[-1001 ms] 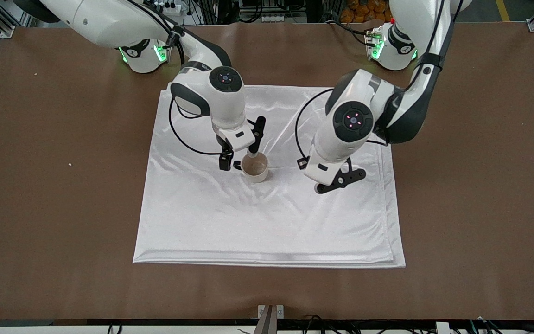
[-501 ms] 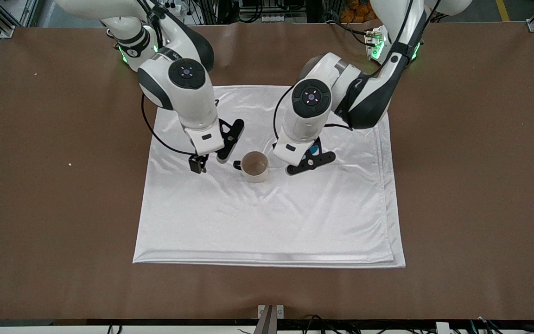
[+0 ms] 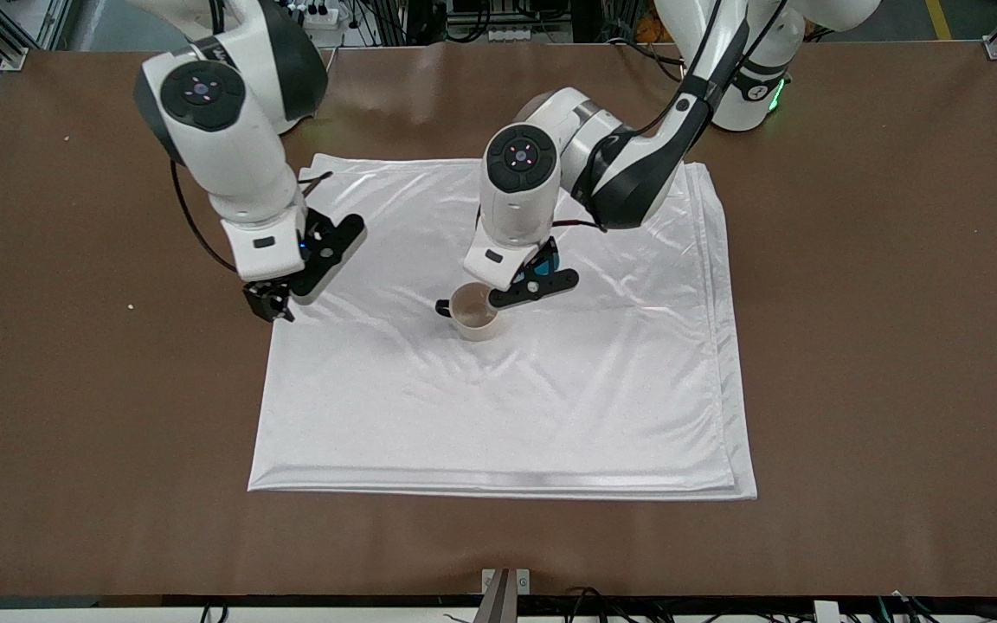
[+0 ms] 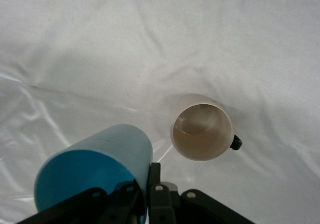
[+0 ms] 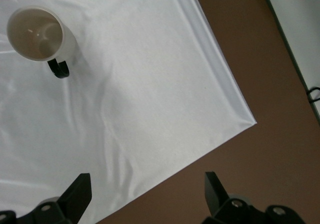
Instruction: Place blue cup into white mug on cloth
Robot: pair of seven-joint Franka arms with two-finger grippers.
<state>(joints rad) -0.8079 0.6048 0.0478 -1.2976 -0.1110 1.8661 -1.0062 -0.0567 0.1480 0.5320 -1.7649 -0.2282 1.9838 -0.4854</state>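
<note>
Left gripper [image 3: 542,279] clamped on the blue cup [image 4: 95,171], held in the air over the cloth [image 3: 550,407], just beside and above the white mug [image 3: 474,313], cup not yet in it. Mug stands upright on the cloth, empty. Right gripper [image 3: 295,290] spread wide with nothing in it, over the cloth's edge toward the right arm's end.

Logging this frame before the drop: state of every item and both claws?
blue cup: held in the air, tilted, not yet in the mug
white mug: upright on the cloth, empty
cloth: spread flat on the table, faint creases
left claw: shut on the blue cup, over the mug
right claw: open, empty, over the cloth's edge at the right arm's end
</note>
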